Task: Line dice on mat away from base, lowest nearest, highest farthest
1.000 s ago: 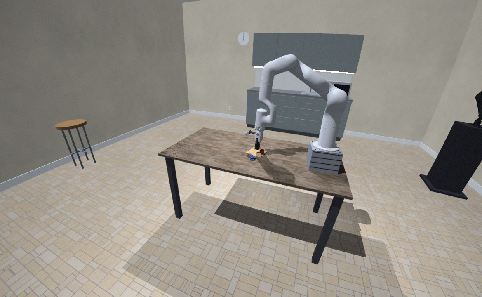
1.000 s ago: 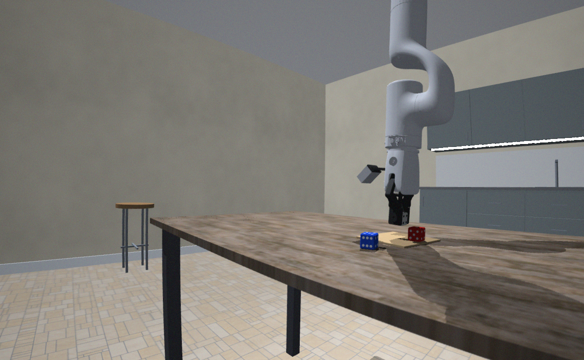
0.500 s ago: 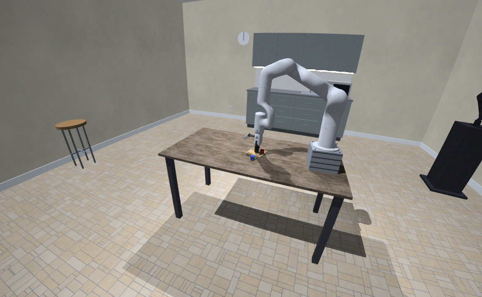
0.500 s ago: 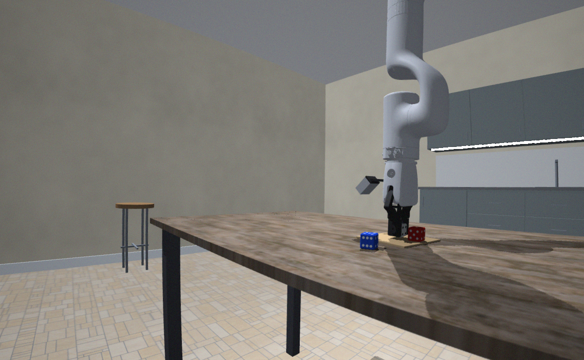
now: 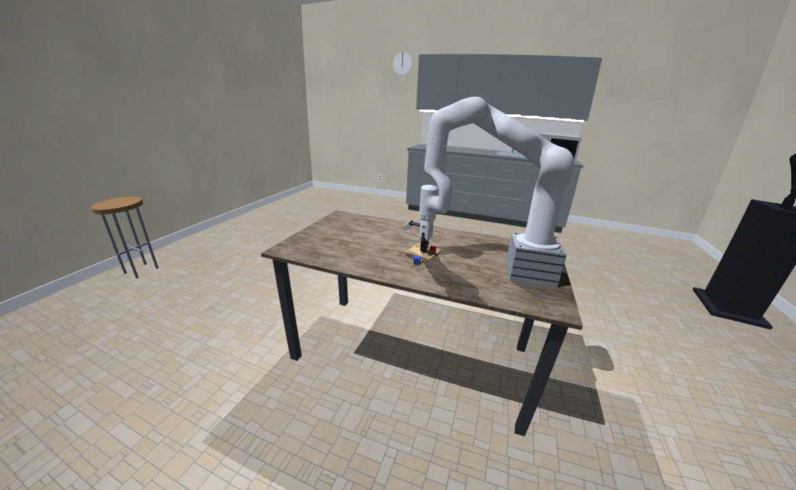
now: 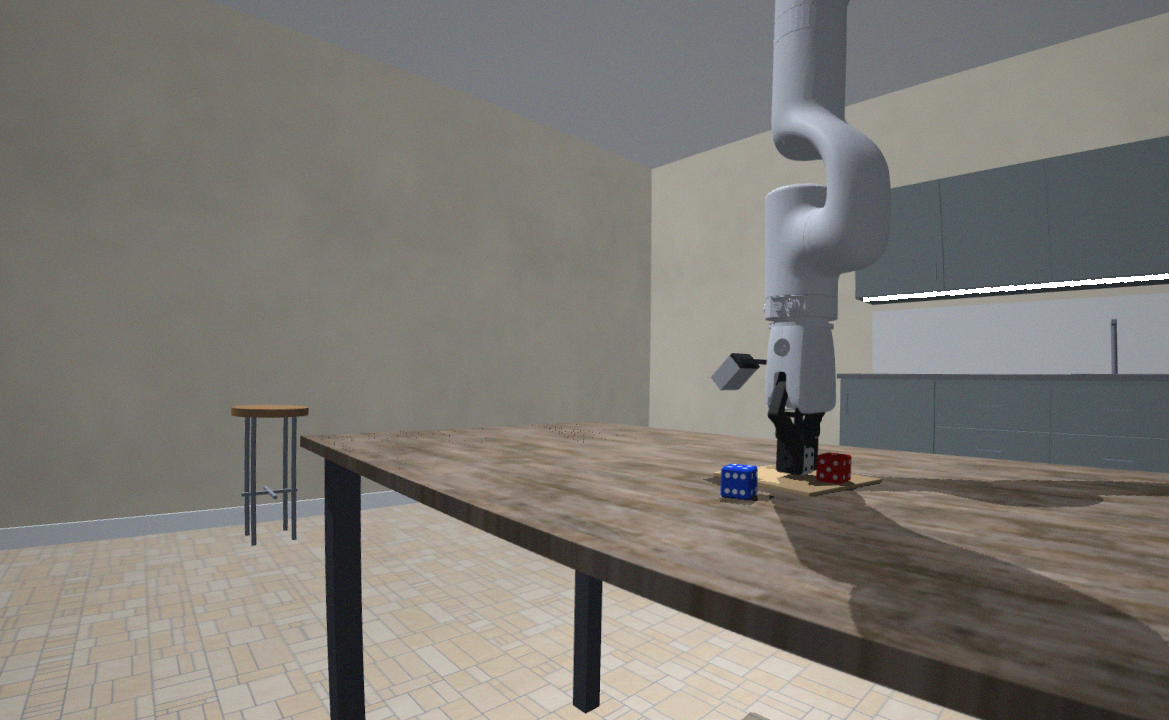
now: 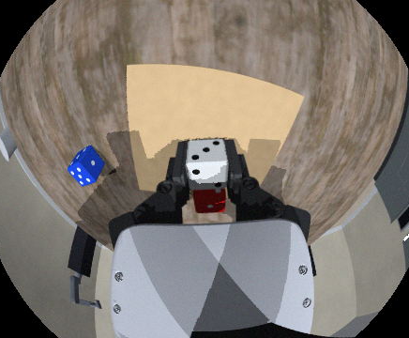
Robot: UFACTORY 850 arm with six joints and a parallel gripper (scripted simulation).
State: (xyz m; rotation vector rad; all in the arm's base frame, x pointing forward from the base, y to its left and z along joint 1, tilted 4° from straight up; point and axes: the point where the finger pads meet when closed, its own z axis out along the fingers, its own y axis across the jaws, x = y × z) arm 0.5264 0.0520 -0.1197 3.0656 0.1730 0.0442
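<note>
My gripper points straight down over the tan mat. It is shut on the white die, which is at or just above the mat surface; contact is hard to tell. Two of its faces in the wrist view show three and two pips. The red die sits flat on the mat's base side, very close to the white die. The blue die lies flat on the table off the mat, a six on one side.
The wooden table bears everything. The arm's base stands at its right end in the top view. The wrist camera sticks out from the gripper on the side away from the base.
</note>
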